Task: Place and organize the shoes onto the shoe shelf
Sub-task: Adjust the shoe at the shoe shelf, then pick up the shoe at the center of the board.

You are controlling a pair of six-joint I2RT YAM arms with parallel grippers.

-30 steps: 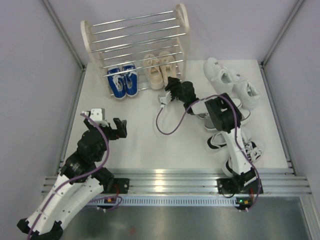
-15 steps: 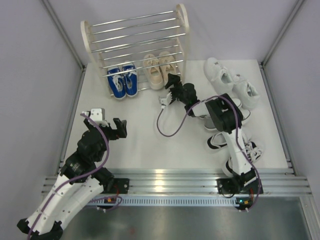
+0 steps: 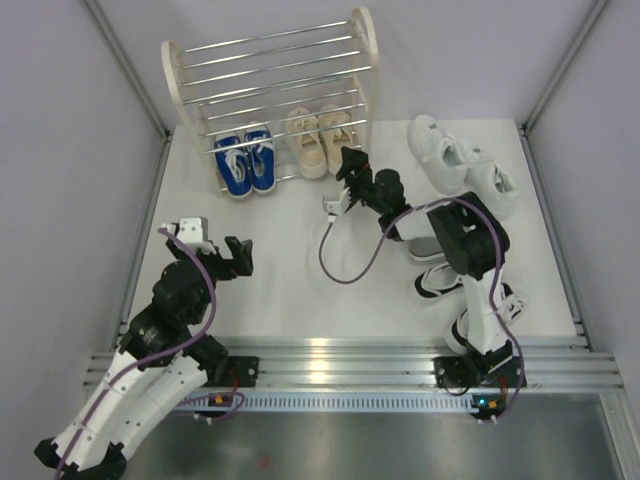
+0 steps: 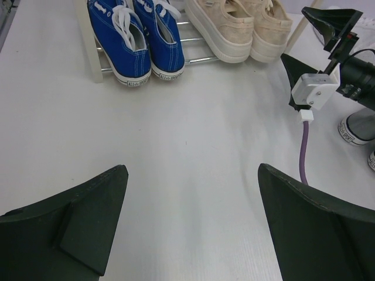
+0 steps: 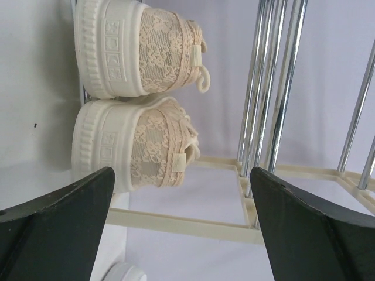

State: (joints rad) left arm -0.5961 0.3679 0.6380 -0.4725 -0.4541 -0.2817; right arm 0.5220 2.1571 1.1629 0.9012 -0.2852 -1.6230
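The shoe shelf (image 3: 270, 75) stands at the back of the table, its chrome rods (image 5: 275, 88) close in the right wrist view. A blue pair (image 3: 246, 162) (image 4: 137, 41) and a beige pair (image 3: 318, 138) (image 4: 237, 23) sit side by side on its lowest tier. My right gripper (image 3: 341, 178) (image 5: 181, 216) is open just in front of the beige heels (image 5: 135, 99), holding nothing. An all-white pair (image 3: 462, 165) lies at the right. Black-and-white shoes (image 3: 435, 282) lie by the right arm, which partly hides a grey shoe (image 4: 357, 126). The left gripper (image 3: 238, 257) (image 4: 193, 222) hangs open over bare table.
The right arm's purple cable (image 3: 345, 262) loops over the middle of the table. Grey walls and metal posts close in the table at left, right and back. The shelf's upper tiers hold nothing.
My right gripper has opened wide and let go of the beige shoe, drawing back a little to the right. The left arm has not moved.
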